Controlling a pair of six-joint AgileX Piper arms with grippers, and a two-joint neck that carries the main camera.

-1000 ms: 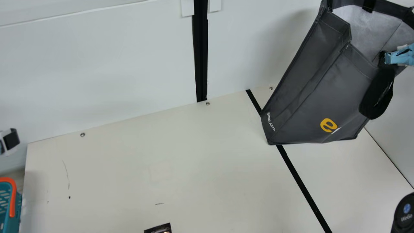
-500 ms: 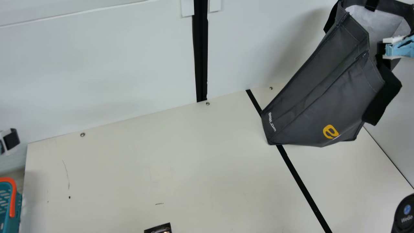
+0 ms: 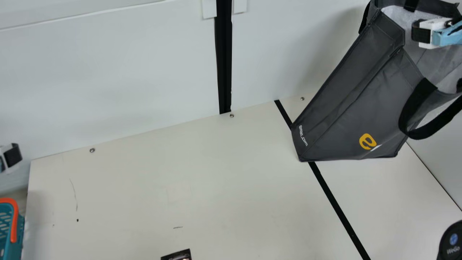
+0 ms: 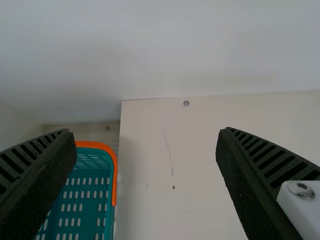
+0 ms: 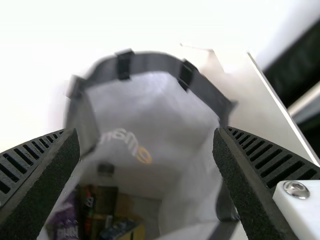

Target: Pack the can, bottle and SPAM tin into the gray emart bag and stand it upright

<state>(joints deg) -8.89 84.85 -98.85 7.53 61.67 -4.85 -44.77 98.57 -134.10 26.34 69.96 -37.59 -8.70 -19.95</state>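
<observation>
My right gripper (image 3: 421,32) hangs open at the mouth of the gray emart bag (image 3: 355,108) on the tabletop (image 3: 162,187), a bottle (image 5: 105,198) inside (my left gripper (image 3: 13,156), well apart, is spread too).

The gray bag (image 3: 361,104) rests on the cream table (image 3: 180,173) with its mouth open and a black handle (image 3: 429,131) looping out from its side, while the right gripper (image 3: 421,33) is at the bag's mouth. A black stripe (image 3: 339,206) on the table runs from behind the bag, under it and out in front, and to the bag's left a black upright strip (image 3: 224,54) crosses the white wall (image 3: 108,72). Well apart from the bag, farther left, are the left gripper (image 3: 12,155) and a teal basket (image 3: 18,245) with an orange handle (image 3: 14,224).
</observation>
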